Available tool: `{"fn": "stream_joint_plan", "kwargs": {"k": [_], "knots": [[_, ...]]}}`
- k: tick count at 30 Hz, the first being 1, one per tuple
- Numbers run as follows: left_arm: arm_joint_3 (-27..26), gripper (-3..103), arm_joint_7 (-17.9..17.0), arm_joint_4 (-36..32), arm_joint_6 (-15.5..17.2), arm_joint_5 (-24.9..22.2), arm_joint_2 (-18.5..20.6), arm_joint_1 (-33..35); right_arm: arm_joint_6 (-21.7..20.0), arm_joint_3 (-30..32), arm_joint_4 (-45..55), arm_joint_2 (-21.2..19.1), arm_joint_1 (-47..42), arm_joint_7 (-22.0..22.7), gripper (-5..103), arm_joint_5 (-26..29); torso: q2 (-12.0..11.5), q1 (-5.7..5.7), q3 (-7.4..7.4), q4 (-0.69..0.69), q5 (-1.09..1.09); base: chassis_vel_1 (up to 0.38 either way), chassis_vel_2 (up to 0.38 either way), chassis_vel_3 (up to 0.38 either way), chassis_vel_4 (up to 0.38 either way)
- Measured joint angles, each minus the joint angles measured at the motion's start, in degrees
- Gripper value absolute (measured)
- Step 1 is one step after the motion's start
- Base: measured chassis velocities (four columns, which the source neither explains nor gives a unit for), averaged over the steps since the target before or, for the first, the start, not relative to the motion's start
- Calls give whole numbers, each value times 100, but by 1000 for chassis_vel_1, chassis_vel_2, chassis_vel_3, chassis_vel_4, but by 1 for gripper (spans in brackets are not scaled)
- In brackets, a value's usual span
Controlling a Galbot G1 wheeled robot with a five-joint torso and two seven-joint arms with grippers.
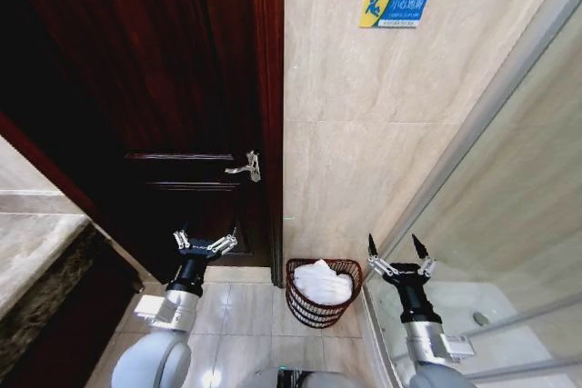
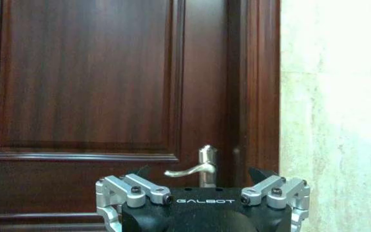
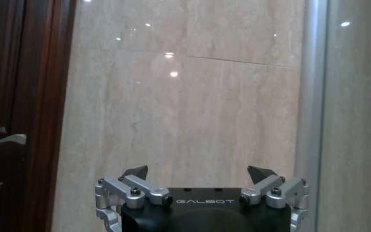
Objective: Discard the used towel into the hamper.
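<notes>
Your left hand [image 1: 205,244] hangs released, fingers spread, in front of the dark wooden door [image 1: 136,88], below its silver lever handle [image 1: 245,167]. Next, the hamper [image 1: 323,293] stands on the tiled floor [image 1: 236,315] against the marble wall, just beside the door frame, with the white towel [image 1: 322,283] lying inside it. Your right hand [image 1: 398,252] is released too, held beside the glass shower panel [image 1: 509,206].

We see our right gripper [image 3: 198,175] with its fingers spread apart, empty, facing a beige tiled wall [image 3: 185,111]. A dark wooden door [image 3: 8,96] with its handle [image 3: 4,139] stands beside the wall, a metal post [image 3: 313,106] opposite.
</notes>
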Motion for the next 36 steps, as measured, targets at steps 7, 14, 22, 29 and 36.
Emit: {"fn": "stream_joint_plan", "kwargs": {"k": [7,14,22,29,36], "knots": [[-1,100,-1,0,0,0,1,0,0,-2,0,0,0,0,100,0,0,0,0,1,-3,75,80,-74,-64],[1,100,-1,0,0,0,-1,0,0,1,0,0,0,1,100,0,0,0,0,0,0,-6,-9,3,4],[1,100,-1,0,0,0,0,0,0,0,0,0,0,1,100,0,0,1,0,0,-1,0,0,0,0],[0,100,0,0,0,0,0,0,0,-1,0,0,1,1,100,0,-1,3,1,0,-1,55,-47,-67,59],[0,100,0,0,0,0,0,0,0,-1,0,0,1,1,100,0,-1,0,0,0,-1,143,-154,-146,152]]}}
